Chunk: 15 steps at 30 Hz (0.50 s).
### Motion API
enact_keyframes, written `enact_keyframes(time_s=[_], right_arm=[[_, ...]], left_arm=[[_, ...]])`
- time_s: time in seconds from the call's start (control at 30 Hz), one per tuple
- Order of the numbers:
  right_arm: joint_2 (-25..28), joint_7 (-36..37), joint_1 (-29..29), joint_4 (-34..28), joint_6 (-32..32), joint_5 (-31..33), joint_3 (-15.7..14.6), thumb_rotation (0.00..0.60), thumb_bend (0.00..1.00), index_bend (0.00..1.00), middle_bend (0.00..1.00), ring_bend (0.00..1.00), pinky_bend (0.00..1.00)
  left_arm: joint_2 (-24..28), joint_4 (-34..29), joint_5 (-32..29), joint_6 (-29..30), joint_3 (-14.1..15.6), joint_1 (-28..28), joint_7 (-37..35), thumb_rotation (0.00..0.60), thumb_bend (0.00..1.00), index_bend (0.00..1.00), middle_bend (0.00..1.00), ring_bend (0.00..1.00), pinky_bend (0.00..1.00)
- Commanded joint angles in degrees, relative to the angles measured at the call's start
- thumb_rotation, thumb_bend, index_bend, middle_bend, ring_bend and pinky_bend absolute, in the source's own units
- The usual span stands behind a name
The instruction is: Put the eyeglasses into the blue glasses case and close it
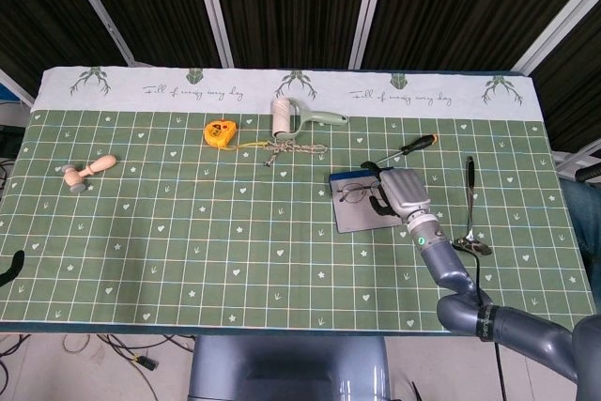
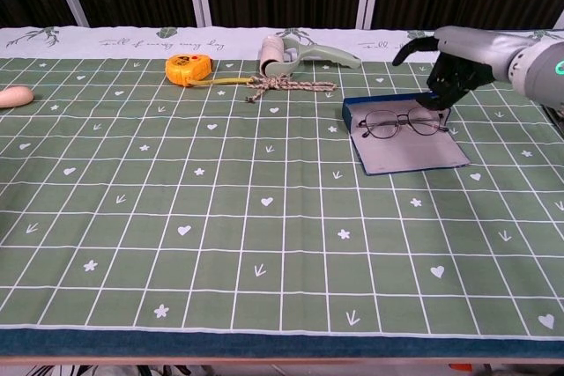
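The eyeglasses [image 1: 357,193] [image 2: 401,122] lie folded across the back of the open blue glasses case [image 1: 364,219] [image 2: 414,156], which sits flat on the green mat with its grey lining up. My right hand [image 1: 402,192] [image 2: 454,63] hovers just above the right end of the glasses. Its thumb sticks out to the left and its fingers hang down toward the frame, with nothing in them. My left hand shows only at the left edge of the head view.
Along the back lie a yellow tape measure [image 1: 218,131] [image 2: 188,68], a lint roller [image 1: 282,116] [image 2: 275,53] and a knotted rope [image 1: 293,149] [image 2: 286,85]. A screwdriver [image 1: 413,146] lies behind the case, a wooden piece [image 1: 89,172] at far left, and a dark-handled ladle [image 1: 470,176] to the right.
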Motion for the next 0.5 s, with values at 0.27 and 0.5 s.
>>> enact_keyframes(time_s=[0.27,0.5], right_arm=[[-0.64,-4.95,0.47,-0.94,-2.74,4.67,-1.86,0.6,0.79,0.18,0.95,1.0,1.0],[-1.67,-6.4,0.9,0.19,-3.83,6.6,-2.58,0.6,0.79,0.18,0.95,1.0,1.0]], left_arm=[[0.17,-0.07,-0.08,-0.15,-0.08,0.02,-0.51,0.6,0.29,0.19,0.0,0.0,0.0],[0.24,-0.05,-0.19,-0.16,-0.15,0.05,-0.7,0.6,0.29,0.19,0.0,0.0,0.0]])
